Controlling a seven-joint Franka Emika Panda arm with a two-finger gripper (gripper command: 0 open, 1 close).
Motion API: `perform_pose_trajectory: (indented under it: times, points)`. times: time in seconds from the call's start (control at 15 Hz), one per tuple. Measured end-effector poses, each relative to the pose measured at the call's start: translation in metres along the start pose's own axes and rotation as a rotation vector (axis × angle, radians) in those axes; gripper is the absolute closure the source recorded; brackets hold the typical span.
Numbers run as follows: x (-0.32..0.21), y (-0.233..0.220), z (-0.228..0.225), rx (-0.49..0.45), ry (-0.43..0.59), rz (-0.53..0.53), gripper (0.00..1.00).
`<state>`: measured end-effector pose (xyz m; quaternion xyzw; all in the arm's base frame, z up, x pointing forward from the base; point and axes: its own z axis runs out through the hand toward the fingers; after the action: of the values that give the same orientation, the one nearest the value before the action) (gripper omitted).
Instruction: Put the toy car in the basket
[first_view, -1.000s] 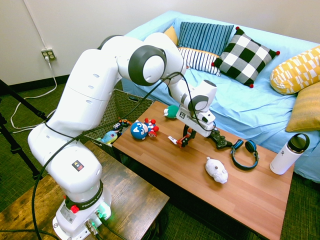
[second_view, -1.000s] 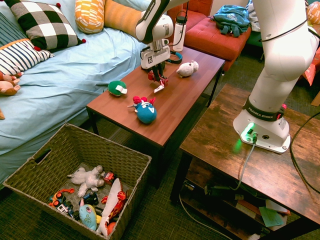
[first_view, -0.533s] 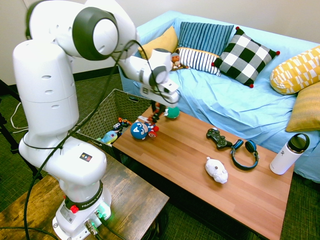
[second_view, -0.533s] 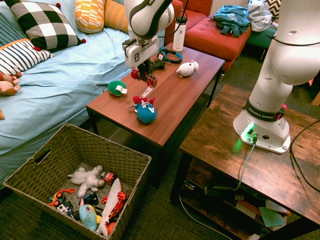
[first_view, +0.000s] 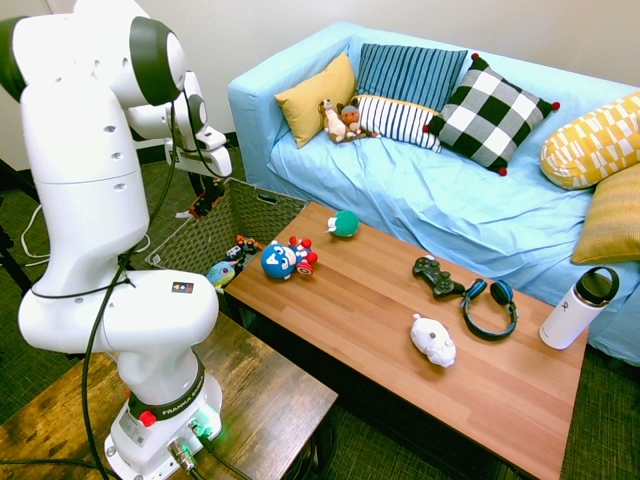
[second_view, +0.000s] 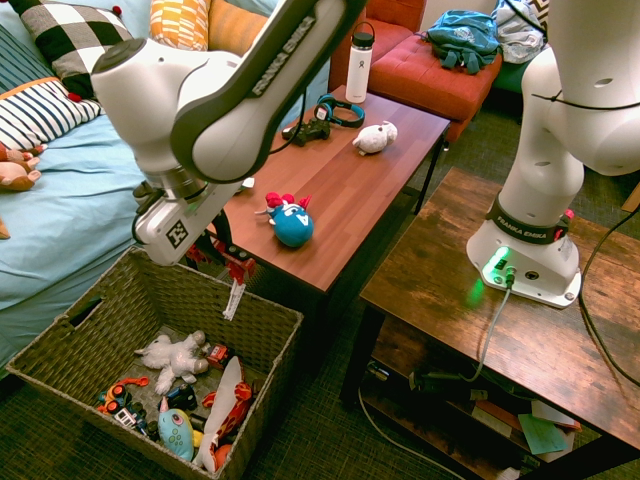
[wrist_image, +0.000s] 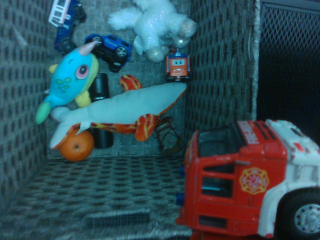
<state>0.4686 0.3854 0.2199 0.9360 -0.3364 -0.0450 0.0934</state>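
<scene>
Left of centre, gripper (second_view: 220, 254) fingers closed on toy car (wrist_image: 234, 182). Judged light, rigid, slippery plastic; best gripped across mid-body.

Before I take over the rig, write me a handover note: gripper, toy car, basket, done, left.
Gripper: shut on the toy car, a red and white fire truck.
Basket: on the floor by the coffee table, other toys inside.
Done: car grasped and held up over the basket's table-side part.
Left: lower it clear of the rim, open the fingers, check that it lands inside.
</scene>
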Motion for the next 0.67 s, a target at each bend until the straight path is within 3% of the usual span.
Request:
perform_pose_trajectory:
  times: [0.33,0.53,0.67]
  points:
    - [0.018,-0.06,0.002,-0.014,-0.028,0.012,0.0]
    - [0.031,-0.055,-0.006,-0.002,-0.02,0.029,0.0]
    - [0.063,-0.03,-0.032,0.04,-0.009,0.072,0.0]
